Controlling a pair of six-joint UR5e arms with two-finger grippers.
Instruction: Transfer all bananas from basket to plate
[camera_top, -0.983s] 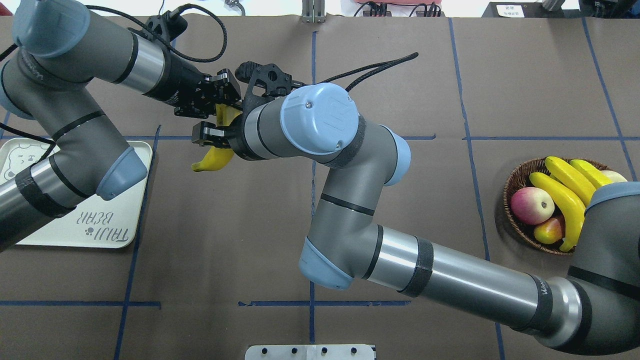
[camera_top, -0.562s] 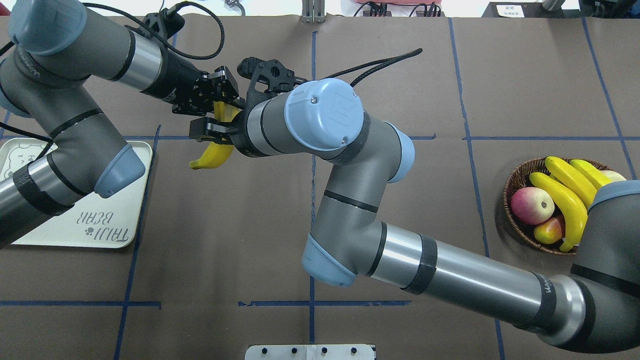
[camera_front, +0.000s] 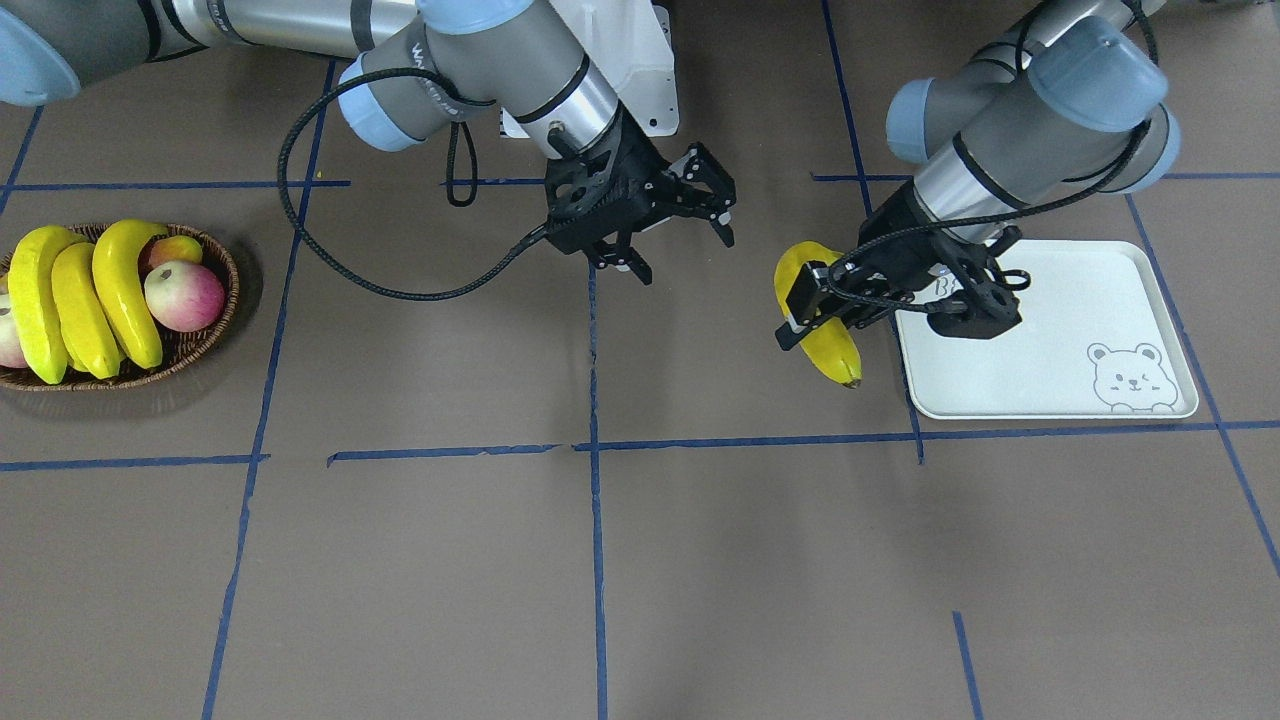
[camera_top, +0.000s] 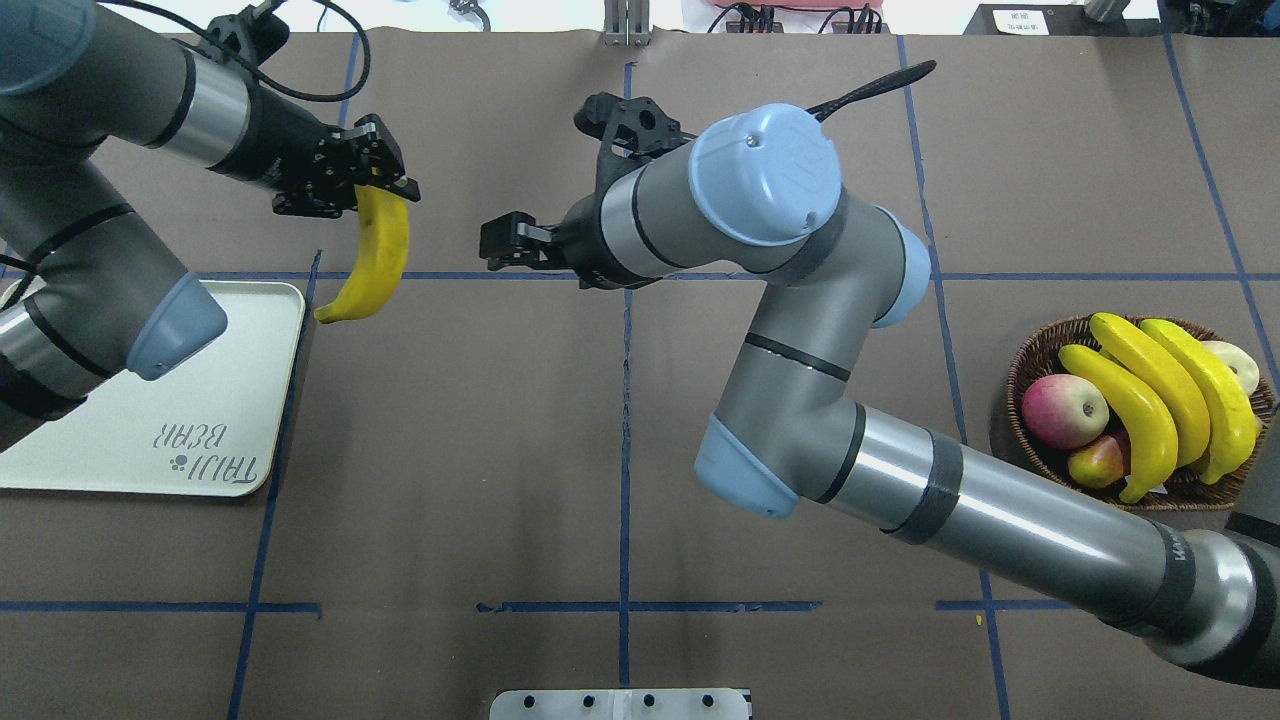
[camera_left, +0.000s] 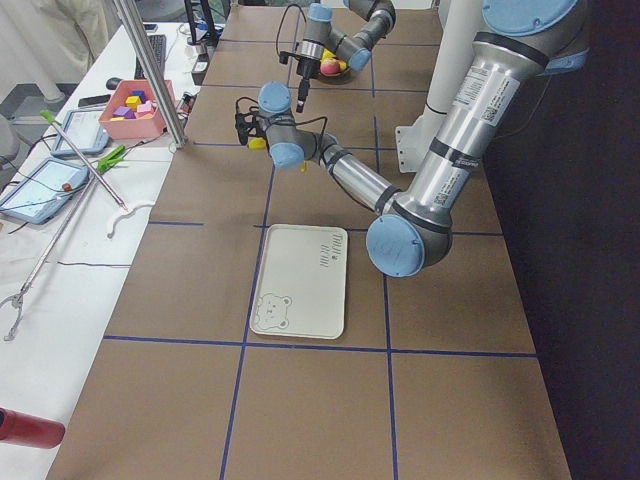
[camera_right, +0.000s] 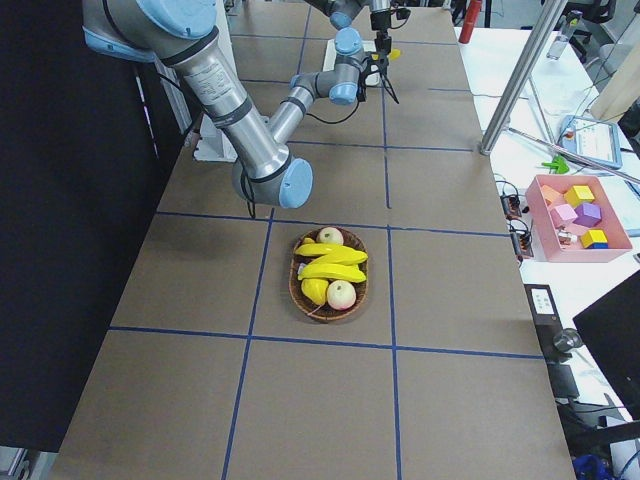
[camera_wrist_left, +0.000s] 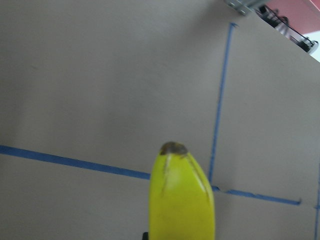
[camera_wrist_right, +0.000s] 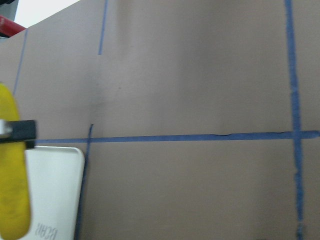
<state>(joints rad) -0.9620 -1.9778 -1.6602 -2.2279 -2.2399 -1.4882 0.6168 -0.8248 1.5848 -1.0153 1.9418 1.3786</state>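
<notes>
Left tool (camera_top: 375, 186) grips banana (camera_top: 379, 255) beside plate (camera_top: 235, 350) printed "TAIJI BEAR"

block: right arm (camera_top: 1000, 520) between basket (camera_top: 1022, 365) and plate (camera_top: 230, 400) | left arm (camera_top: 90, 270) overhangs plate

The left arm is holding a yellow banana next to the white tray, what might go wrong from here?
The left gripper pinches the curved yellow banana around its middle, so the free ends may swing or slip.
The banana hangs beside the off-white rectangular tray, not over it; letting go now would likely drop it on the table.
The open right gripper is close by, so the arms might clash.
</notes>
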